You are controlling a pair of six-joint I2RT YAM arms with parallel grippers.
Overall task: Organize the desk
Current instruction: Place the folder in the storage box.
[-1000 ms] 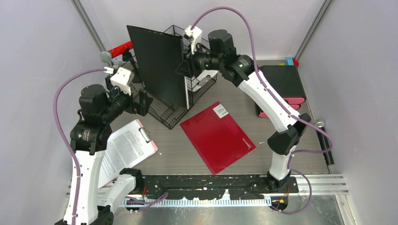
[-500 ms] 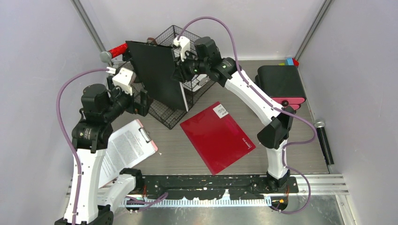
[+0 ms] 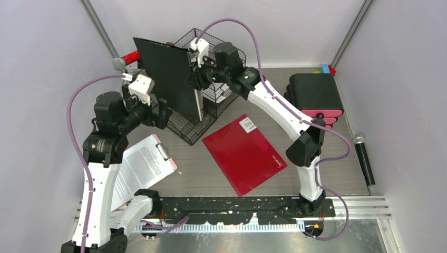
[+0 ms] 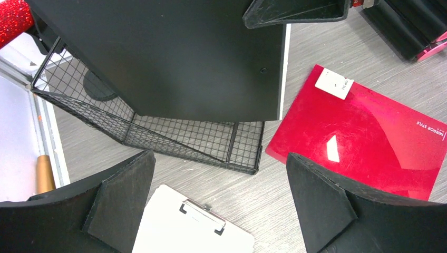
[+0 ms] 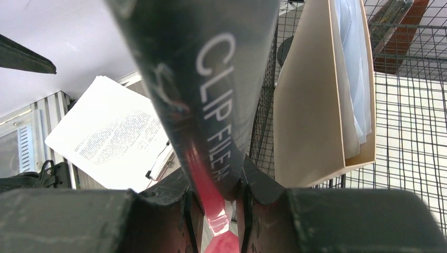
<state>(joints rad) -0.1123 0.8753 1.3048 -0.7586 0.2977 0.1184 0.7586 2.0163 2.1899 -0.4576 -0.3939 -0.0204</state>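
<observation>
Counter (image 3: 211,179): grey fixed slab, centre, not graspable | black clip file (image 3: 168,74): upright at 11 o'clock by wire rack (image 3: 195,129); likely stiff, light, slick; grip the spine | right pincer (image 5: 213,195) clamped on it | left pincer (image 4: 219,158) apart, empty.

Desk (image 3: 205,176): flat grey wood-grain tabletop, horizontal streaks, lying level; spreads beneath left pincer (image 3: 162,115), mostly to its right and nearer

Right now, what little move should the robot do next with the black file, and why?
The right pincer is shut on the spine of the file, holding it on edge over the rack, beside a beige folder already inside. So it should probably lower the file in.
</observation>
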